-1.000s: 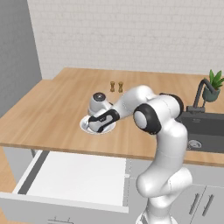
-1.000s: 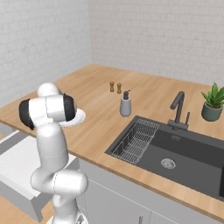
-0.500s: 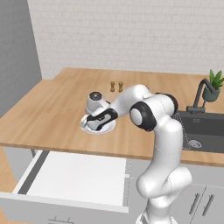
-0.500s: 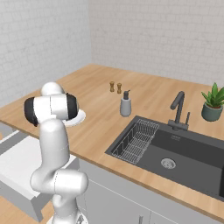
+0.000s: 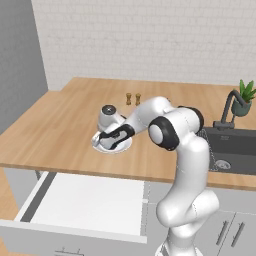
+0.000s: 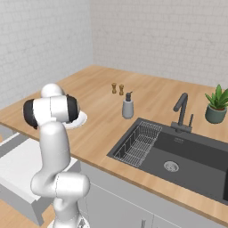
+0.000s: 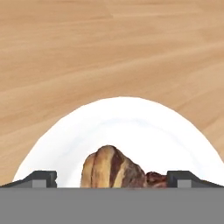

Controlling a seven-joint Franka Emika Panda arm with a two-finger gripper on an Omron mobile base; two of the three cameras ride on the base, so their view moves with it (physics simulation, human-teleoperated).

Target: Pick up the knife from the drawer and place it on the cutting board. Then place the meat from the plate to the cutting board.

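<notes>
My gripper [image 7: 113,179] hangs open just above the white plate [image 7: 131,118], its two dark fingertips [image 7: 41,178] standing on either side of the meat [image 7: 114,169], a reddish-brown chunk with pale streaks. In the left base view the hand [image 5: 111,141] reaches down over the plate [image 5: 127,144] on the wooden counter. From the right base view the plate [image 6: 82,118] peeks out behind the arm. The drawer [image 5: 85,202] is pulled out below the counter edge, its white inside bare where I can see it. The knife and the cutting board are out of view.
Two small brown shakers [image 5: 133,99] stand behind the plate. A soap dispenser [image 6: 128,107], the dark sink [image 6: 178,156] with its wire rack and faucet, and a potted plant [image 6: 217,106] lie to the right. The open drawer [image 6: 20,162] juts out at the front left.
The hand has shifted a touch left. The jaws stay open and the meat has not moved.
</notes>
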